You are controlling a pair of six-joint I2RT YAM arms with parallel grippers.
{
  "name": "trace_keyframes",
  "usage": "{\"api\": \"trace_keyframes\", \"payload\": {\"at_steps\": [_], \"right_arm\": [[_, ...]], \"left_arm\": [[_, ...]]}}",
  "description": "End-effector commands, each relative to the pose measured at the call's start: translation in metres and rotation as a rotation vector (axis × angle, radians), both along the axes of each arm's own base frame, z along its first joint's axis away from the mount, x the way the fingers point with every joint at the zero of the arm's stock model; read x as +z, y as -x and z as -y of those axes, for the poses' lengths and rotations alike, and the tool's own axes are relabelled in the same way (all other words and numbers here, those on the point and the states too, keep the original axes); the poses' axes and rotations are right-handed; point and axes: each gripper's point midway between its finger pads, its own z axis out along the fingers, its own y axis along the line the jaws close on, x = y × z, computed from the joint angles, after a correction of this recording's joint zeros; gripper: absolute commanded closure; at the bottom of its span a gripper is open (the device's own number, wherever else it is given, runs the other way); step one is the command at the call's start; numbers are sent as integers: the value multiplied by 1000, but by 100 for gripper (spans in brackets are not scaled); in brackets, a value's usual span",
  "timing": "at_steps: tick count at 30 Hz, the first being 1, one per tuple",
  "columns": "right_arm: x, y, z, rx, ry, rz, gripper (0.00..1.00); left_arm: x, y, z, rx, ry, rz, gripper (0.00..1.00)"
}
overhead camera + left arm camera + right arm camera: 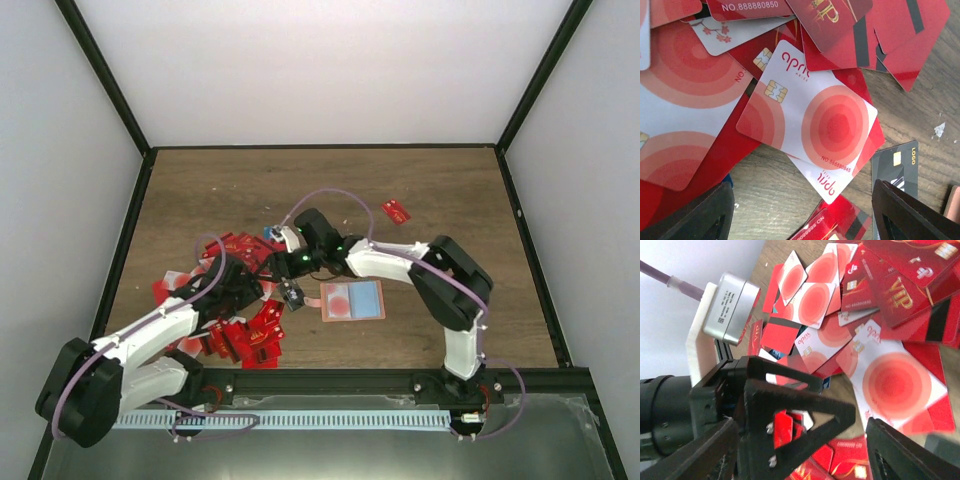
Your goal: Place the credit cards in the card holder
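Observation:
The credit cards [245, 330] lie in a loose heap, mostly red, left of centre on the wooden table; one red card [396, 210] lies apart at the back. The card holder [352, 300] lies open to the right of the heap, light blue with a pink-red patch. My left gripper [268, 292] hangs open low over the heap; a white-and-pink card [810, 120] and bare wood lie ahead of its open jaws [800, 212]. My right gripper [285, 265] is just behind it, also open [800, 450], with the left gripper's black finger [790, 405] between its jaws. Neither holds a card.
A black card [896, 165] lies at the right edge of the heap. Black frame rails [120, 240] and white walls enclose the table. The two wrists crowd together over the heap's right side, close to the card holder's left edge.

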Motion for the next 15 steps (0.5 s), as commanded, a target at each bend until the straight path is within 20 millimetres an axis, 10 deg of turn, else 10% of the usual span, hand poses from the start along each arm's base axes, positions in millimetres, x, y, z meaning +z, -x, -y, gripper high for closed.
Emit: {"api": "trace_keyframes", "payload": {"at_steps": [1,15], "right_arm": [[-8,-18,-18,53,-29,-6,34],[-60,-52,-31,49,20,-78,63]], "left_arm": [[7,-13,13,29,117,40,23],[10,-22,-6,156,136,87,29]]}}
